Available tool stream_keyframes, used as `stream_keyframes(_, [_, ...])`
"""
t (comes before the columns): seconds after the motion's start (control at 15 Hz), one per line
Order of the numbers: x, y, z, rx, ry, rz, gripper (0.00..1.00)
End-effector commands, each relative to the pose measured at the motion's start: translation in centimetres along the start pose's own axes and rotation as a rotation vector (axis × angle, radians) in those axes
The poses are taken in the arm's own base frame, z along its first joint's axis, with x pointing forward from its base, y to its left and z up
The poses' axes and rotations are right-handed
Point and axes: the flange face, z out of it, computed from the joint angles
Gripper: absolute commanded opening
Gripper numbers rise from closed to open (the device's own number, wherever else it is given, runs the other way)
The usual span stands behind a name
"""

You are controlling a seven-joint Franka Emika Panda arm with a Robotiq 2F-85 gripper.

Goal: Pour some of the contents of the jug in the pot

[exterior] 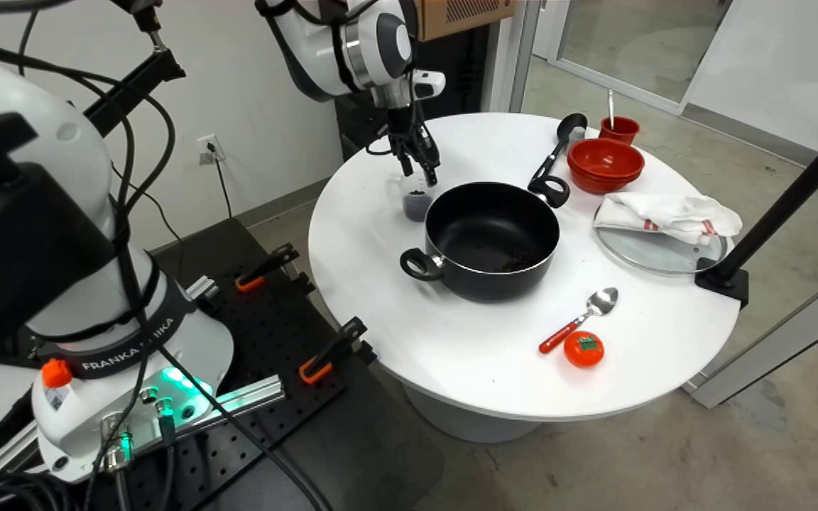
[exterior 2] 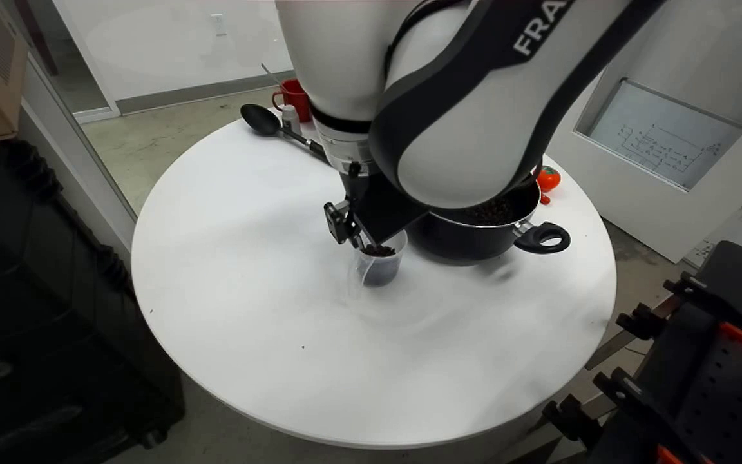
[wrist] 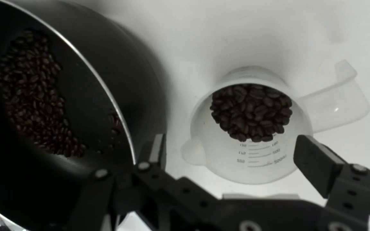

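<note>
The jug is a clear plastic measuring jug (exterior: 417, 206) with a spout and handle, partly filled with dark beans. It stands upright on the table in both exterior views (exterior 2: 380, 272) and in the wrist view (wrist: 225, 160). The wide black pot (exterior: 494, 282) stands right beside it, also in an exterior view (exterior 2: 451, 243). In the wrist view the pot (wrist: 133, 61) is at the left, with dark beans on its bottom. My gripper (wrist: 235, 157) is open and empty over the jug, its fingers spread apart. It shows just above the jug in both exterior views (exterior: 420, 172) (exterior 2: 357, 236).
A black ladle (exterior: 558, 145), red bowls (exterior: 604, 167) and a red cup (exterior: 620, 130) stand beyond the pot. A glass lid (exterior: 654, 259) lies under a white towel (exterior: 664, 213). A spoon (exterior: 579, 319) and a tomato (exterior: 584, 349) lie near the edge. A black pole (exterior: 785, 206) is clamped there.
</note>
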Motion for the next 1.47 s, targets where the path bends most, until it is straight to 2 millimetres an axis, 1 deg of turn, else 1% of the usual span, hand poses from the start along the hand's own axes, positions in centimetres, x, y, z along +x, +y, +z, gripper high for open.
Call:
stream_keyframes(0.0, [0.8,1.4,-1.6,0.004,0.003,0.103,1.0])
stream_keyframes(0.2, [1.2,3.0,-2.6,-0.005,0.006,0.239,1.0])
stream_keyframes(0.27, [1.4,3.5,-3.0,-0.007,0.034,0.302,1.0])
stream_keyframes(0.4, [1.3,4.4,-3.4,-0.002,0.045,0.414,1.0])
stream_keyframes(0.53, [1.0,5.0,-3.6,-0.009,0.039,0.531,1.0])
stream_keyframes(0.67, [0.4,5.1,-3.9,-0.01,0.037,0.647,1.0])
stream_keyframes(0.87, [-1.0,4.1,-4.2,-0.022,0.028,0.818,1.0])
stream_keyframes(1.07, [-3.0,2.1,-5.4,-0.045,0.006,0.977,1.0])
stream_keyframes(1.2, [-4.4,0.5,-6.5,-0.057,-0.01,1.005,1.0])
stream_keyframes(1.27, [-2.9,1.1,-4.8,-0.047,-0.003,0.959,1.0])
stream_keyframes(1.4, [-3.9,0.0,-5.8,-0.052,-0.009,0.978,1.0])
